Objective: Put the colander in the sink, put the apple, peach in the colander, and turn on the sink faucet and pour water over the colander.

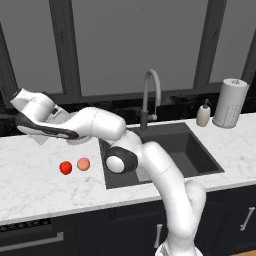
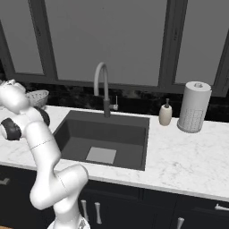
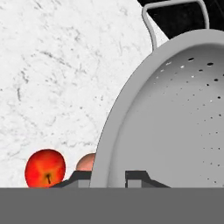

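I see the gripper (image 3: pixel 108 176) clamped on the colander (image 3: pixel 175 118) rim, lower centre; apple (image 3: pixel 45 168) and peach (image 3: pixel 86 162) lower left.

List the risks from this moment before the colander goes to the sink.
1. The gripper straddles only the thin rim of the colander; a grip that narrow may let the wide bowl swing or slip.
2. The apple and peach lie loose on the counter nearby; a low carry could knock them rolling.
3. The sink faucet arches over the sink; a high path might clip it.
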Tool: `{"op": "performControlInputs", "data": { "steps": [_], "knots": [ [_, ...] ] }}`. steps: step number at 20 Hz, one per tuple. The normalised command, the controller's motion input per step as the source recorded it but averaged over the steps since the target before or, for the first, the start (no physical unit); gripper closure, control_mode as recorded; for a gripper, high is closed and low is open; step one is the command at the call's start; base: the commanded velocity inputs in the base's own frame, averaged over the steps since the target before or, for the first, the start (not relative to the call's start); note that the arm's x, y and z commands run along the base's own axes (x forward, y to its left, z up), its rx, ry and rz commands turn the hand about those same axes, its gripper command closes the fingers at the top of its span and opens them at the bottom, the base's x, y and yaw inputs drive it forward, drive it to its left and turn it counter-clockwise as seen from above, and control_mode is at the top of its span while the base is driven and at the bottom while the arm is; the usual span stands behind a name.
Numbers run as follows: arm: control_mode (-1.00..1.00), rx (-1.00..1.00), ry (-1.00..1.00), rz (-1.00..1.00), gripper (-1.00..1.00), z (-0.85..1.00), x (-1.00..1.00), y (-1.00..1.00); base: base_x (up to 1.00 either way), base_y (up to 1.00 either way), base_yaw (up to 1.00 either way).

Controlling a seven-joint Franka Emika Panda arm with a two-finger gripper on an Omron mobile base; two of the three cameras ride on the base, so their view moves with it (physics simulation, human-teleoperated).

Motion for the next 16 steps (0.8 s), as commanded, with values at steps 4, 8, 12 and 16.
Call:
{"op": "performControlInputs", "data": {
  "steps": [4, 8, 12, 16],
  "knots": [
    [-1.00, 0.16, -0.06, -0.03, 1.00, -0.77, 0.00, -1.00, 0.00, 0.00, 0.00],
    [-1.00, 0.18, -0.12, -0.03, 1.00, -0.44, -0.01, -1.00, 0.00, 0.00, 0.00],
    [-1.00, 0.15, -0.11, -0.03, 1.00, -0.09, 0.00, -1.00, 0.00, 0.00, 0.00],
    [-1.00, 0.15, -0.01, -0.08, 1.00, -0.06, 0.00, -0.96, 0.00, 0.00, 0.00]
  ]
}}
